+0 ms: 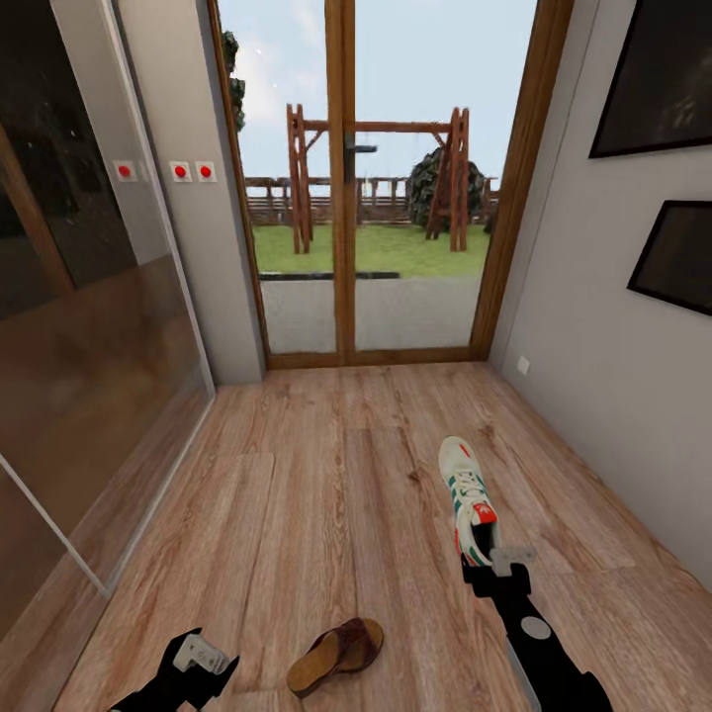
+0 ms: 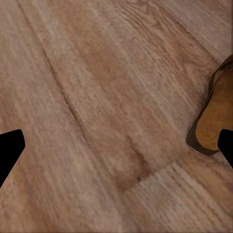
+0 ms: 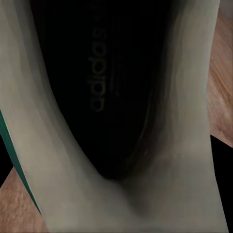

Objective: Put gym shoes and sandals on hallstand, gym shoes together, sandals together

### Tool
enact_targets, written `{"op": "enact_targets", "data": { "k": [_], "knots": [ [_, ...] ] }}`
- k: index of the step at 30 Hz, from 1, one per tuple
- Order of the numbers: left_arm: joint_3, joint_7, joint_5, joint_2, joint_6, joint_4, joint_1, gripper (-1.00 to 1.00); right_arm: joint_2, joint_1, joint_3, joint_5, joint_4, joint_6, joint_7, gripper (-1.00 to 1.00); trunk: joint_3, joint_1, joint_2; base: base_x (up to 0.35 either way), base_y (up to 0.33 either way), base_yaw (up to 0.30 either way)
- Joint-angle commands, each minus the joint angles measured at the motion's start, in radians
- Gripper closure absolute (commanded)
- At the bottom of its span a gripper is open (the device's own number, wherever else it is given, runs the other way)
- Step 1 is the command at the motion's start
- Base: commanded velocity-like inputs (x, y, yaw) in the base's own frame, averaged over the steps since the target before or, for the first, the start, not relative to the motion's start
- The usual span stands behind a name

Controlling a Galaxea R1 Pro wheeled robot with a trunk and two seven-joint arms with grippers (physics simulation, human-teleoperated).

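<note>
The robot's right hand (image 1: 501, 564) sits at the heel of a gym shoe (image 1: 467, 494), with the corridor floor (image 1: 326, 465) below, right of centre. The right wrist view looks straight into the shoe's dark opening, yet whether the fingers are clamped on the heel cannot be told. The left hand (image 1: 203, 658), fingers apart and empty, hangs over the planks just left of a brown sandal (image 1: 336, 656) lying near the robot. Whether the pick-up of the shoe is done stays open; after it comes carrying the shoe on and finding the hallstand.
</note>
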State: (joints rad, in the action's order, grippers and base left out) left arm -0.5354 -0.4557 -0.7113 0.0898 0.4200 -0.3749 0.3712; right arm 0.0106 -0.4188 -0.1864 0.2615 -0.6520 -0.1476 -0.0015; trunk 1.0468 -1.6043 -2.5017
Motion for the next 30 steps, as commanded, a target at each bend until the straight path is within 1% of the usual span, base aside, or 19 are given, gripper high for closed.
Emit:
{"op": "enact_targets", "data": {
  "k": [1, 11, 14, 17, 21, 30],
  "knots": [
    [-0.008, -0.006, -0.009, -0.001, 0.004, 0.0, 0.001, -1.0, 0.0, -0.002, -0.006, 0.011, -0.001, 0.0, 0.003, 1.0, 0.001, 0.0, 0.0, 0.0, 0.0, 0.0],
    [-0.008, -0.016, -0.01, -0.005, 0.005, 0.001, -0.001, -1.0, 0.0, -0.003, -0.007, 0.006, -0.012, 0.006, 0.008, 1.0, 0.001, 0.0, 0.0, 0.0, 0.0, 0.0],
    [0.0, -0.017, -0.01, -0.005, 0.005, 0.001, -0.001, -1.0, 0.0, -0.003, -0.008, 0.006, -0.012, 0.006, 0.008, 1.0, 0.001, 0.0, 0.0, 0.0, 0.0, 0.0],
    [0.015, -0.017, -0.01, -0.006, 0.004, 0.001, -0.001, -1.0, 0.0, -0.003, -0.008, 0.006, -0.013, 0.006, 0.007, 1.0, 0.001, 0.0, 0.0, 0.0, 0.0, 0.0],
    [0.019, -0.016, -0.01, -0.007, 0.003, 0.001, -0.001, -1.0, 0.0, -0.003, -0.008, 0.007, -0.014, 0.006, 0.006, 1.0, 0.001, 0.0, 0.0, 0.029, 0.0, 0.0],
    [0.021, -0.017, -0.007, -0.006, 0.002, 0.0, -0.001, -1.0, 0.0, -0.003, -0.007, 0.008, -0.015, 0.006, 0.005, 1.0, 0.001, 0.0, 0.0, 0.229, 0.0, 0.0]
  ]
}}
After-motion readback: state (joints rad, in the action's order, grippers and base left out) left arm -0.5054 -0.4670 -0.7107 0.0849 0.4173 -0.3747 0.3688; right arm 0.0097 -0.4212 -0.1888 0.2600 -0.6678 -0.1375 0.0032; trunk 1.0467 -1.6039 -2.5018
